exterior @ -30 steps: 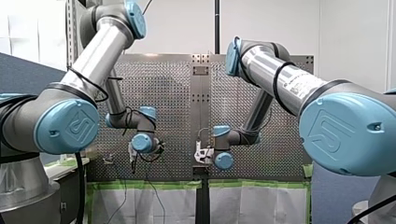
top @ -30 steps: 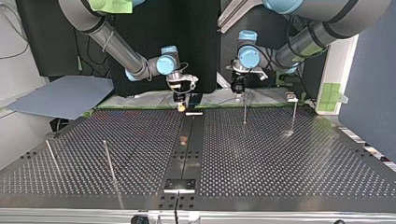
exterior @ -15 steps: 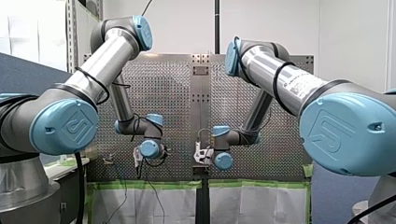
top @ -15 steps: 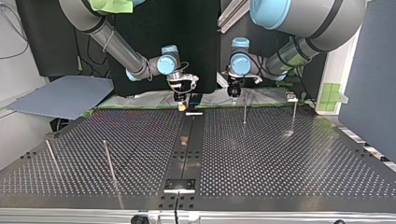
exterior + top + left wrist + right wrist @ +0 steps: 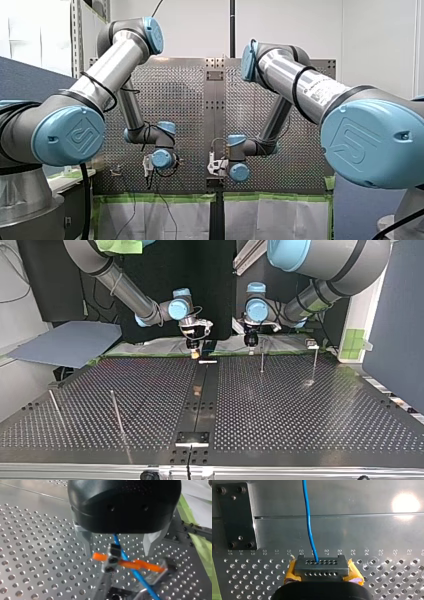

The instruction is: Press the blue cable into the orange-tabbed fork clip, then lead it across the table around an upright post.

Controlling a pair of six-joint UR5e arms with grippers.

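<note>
left fingers (image 5: 84, 540) apart (nothing held) | blue cable (image 5: 119, 545) between; right fingers (image 5: 291, 574) clamp the dark block at its end

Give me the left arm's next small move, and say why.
Probably ease my left pincer straight down to press the thin blue cable into the orange-tabbed fork clip. Its metal fingers stand open either side of the cable, which crosses over the orange tabs and looks not yet seated. My right pincer, yellow-padded, seems shut on the dark block at the cable's end.

Silver tube arms (image 5: 107, 65) carry light-blue joint caps (image 5: 70, 136), black cables (image 5: 96, 86).
</note>
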